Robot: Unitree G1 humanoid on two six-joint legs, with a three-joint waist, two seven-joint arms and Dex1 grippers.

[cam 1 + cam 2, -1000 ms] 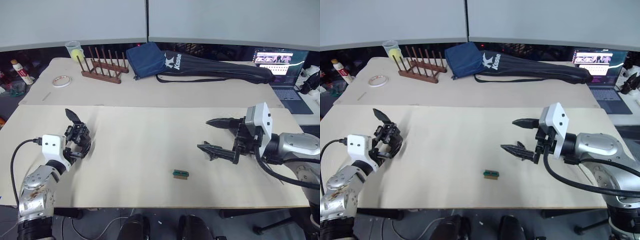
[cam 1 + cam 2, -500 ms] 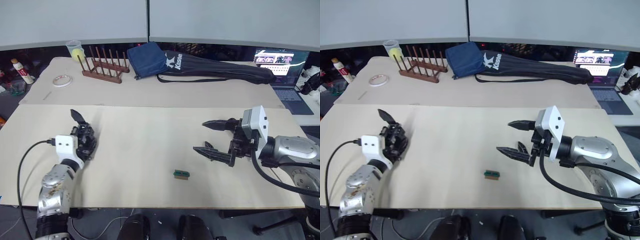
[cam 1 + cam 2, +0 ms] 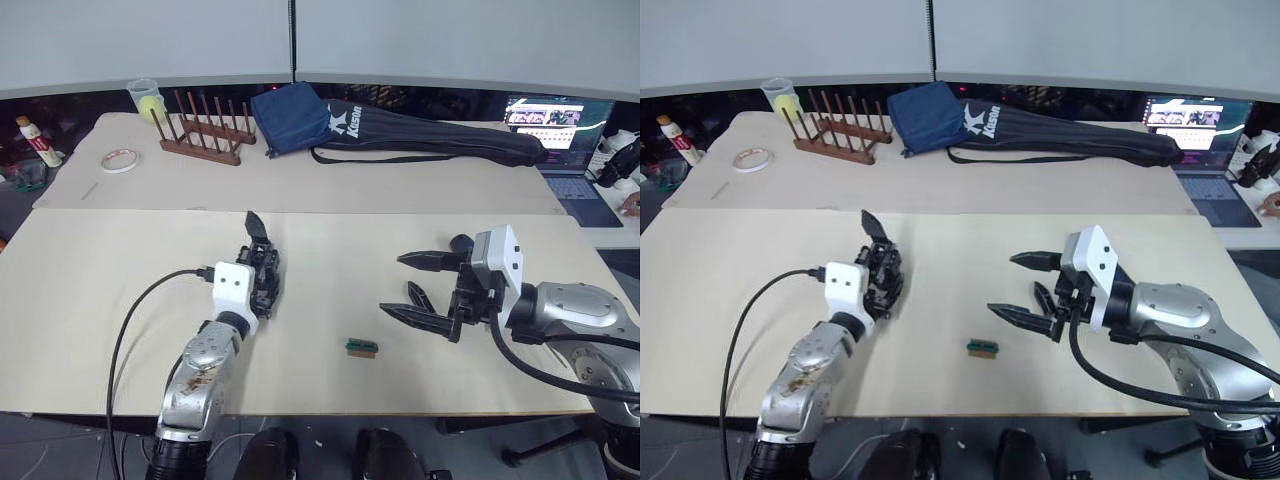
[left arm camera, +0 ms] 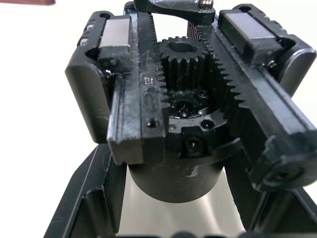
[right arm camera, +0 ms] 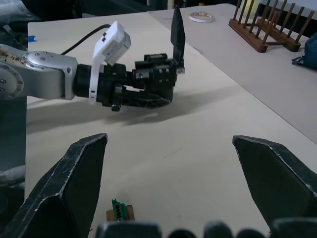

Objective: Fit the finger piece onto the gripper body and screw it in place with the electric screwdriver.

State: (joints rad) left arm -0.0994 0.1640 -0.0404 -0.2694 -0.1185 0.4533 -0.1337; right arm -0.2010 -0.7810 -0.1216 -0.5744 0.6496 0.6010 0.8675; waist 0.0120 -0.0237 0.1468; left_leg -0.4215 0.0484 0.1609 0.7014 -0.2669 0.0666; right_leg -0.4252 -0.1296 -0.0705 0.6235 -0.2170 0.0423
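Observation:
The gripper body [image 3: 264,268], a chunky black block with one pointed prong standing up, hangs just above the middle of the near table, and my left gripper [image 3: 883,287] is shut on it. The left wrist view looks into its gear and toothed racks [image 4: 183,99]. My right gripper [image 3: 392,283] stands open to the right, facing it. A small black wedge [image 3: 1040,296], seemingly the finger piece, shows between the right fingers near their base. The electric screwdriver is mostly hidden behind my right gripper.
A tiny green block [image 3: 361,347] lies near the front edge. On the far table are a wooden peg rack [image 3: 205,135], a blue bag [image 3: 290,118], a long black fabric bag [image 3: 430,140], a tape roll [image 3: 118,158] and a laptop [image 3: 560,130].
My left arm has swung from the table's left side toward the middle, carrying the gripper body. My right gripper has edged a little to the left, still open.

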